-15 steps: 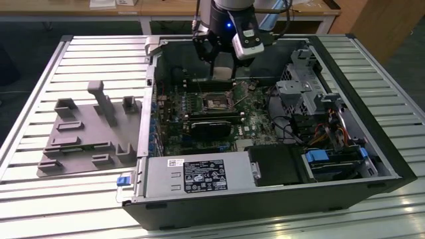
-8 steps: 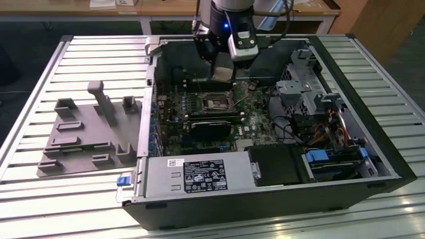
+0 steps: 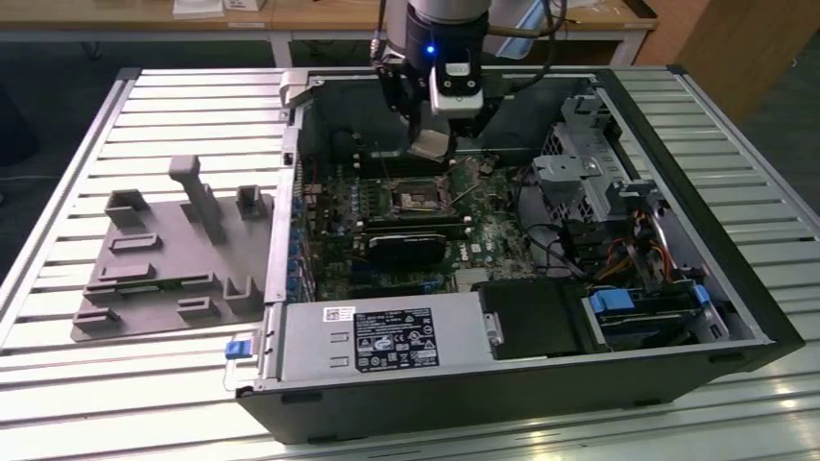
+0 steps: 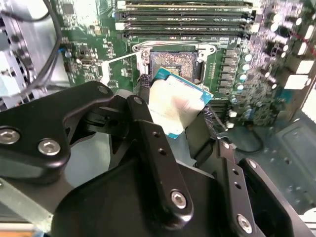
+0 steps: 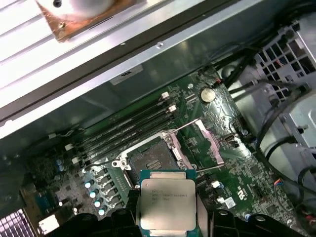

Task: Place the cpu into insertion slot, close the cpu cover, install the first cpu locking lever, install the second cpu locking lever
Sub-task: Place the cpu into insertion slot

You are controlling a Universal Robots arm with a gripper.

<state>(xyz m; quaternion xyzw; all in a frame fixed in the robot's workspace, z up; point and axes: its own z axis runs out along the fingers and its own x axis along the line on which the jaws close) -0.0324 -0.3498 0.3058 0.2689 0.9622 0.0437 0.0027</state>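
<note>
My gripper [image 3: 429, 152] hangs inside the open computer case and is shut on the cpu [image 3: 431, 145], a flat square chip with a pale metal top. In both wrist views the cpu [image 5: 168, 202] [image 4: 174, 104] sits pinched by its edges between the black fingers [image 4: 144, 85]. It is held tilted a little above the board, just short of the insertion slot [image 5: 148, 163] [image 4: 174, 61]. The slot's dark centre lies uncovered. Beside the slot the cpu cover [image 5: 213, 144], a silvery windowed frame, stands swung up. In the exterior view the slot [image 3: 418, 199] lies below the chip.
Long black memory slots [image 4: 182, 19] run along one side of the socket. A black card [image 3: 405, 245] and the power supply [image 3: 378, 336] lie nearer the case front. Cables and a drive cage [image 3: 602, 182] fill the exterior view's right. A grey fixture [image 3: 173, 259] lies outside, left.
</note>
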